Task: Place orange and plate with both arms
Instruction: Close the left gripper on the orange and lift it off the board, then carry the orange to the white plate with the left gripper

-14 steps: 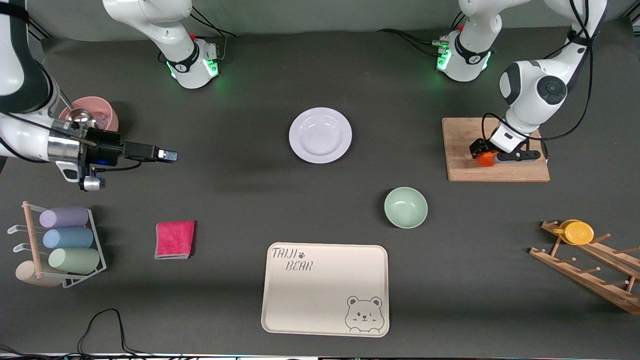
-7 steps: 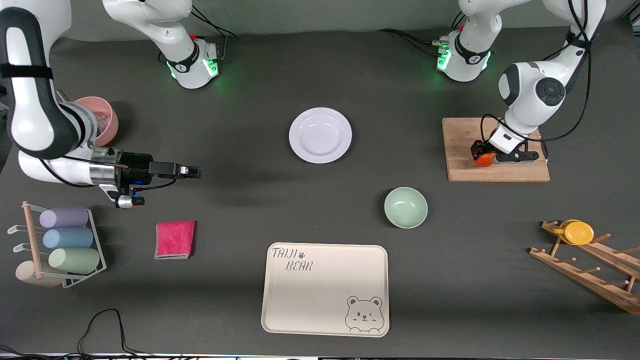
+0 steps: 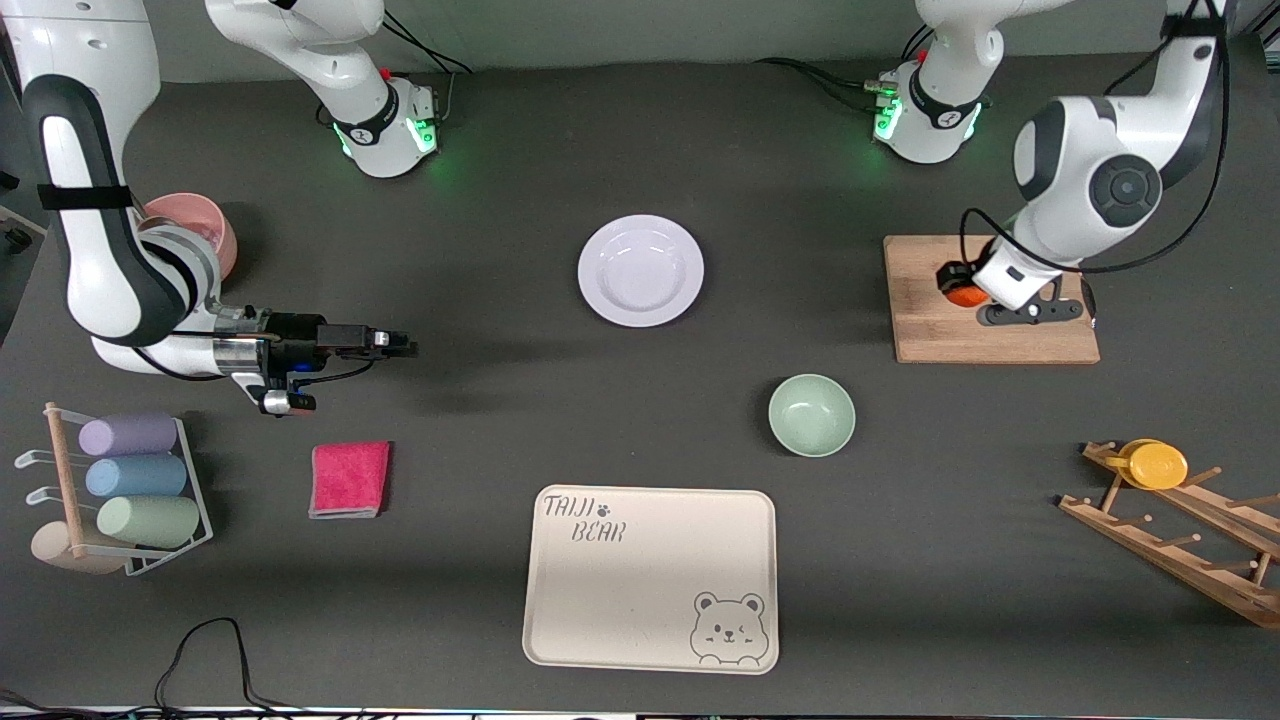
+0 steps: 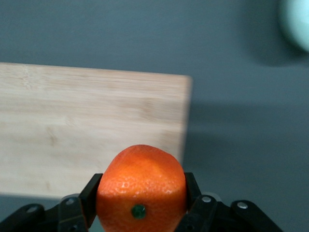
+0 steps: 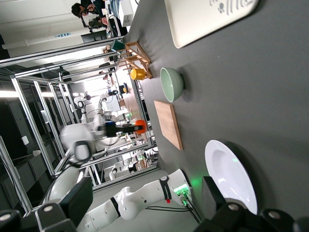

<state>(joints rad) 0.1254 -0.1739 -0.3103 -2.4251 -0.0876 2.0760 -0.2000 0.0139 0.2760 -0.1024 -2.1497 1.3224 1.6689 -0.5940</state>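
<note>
The left gripper (image 3: 962, 290) is pinching the orange (image 3: 964, 293) between its two fingers; the left wrist view shows the fruit (image 4: 141, 191) clamped on both sides and lifted clear of the wooden cutting board (image 3: 930, 330) below it. That board lies toward the left arm's end of the worktop, about midway between the edge by the robot bases and the edge by the front camera.

The right gripper (image 3: 400, 348) hovers low over bare tabletop near the right arm's end, pointing toward the middle of the table; its fingers are spread. The plate (image 3: 640, 270) sits flat and empty in the middle of the worktop, somewhat closer to the bases' edge, well apart from both grippers.

Judged from this, the step in hand is carrying the orange away from the board, while the plate has not yet been grasped. The next move likely calls for the left gripper to carry the orange on toward the middle of the table.

Containers: the pale-green bowl (image 3: 811, 414) is empty, and so is the cream bear-printed tray (image 3: 650, 575) near the front edge. A pink bowl (image 3: 200, 225) stands at the right arm's end, its contents unclear.
</note>
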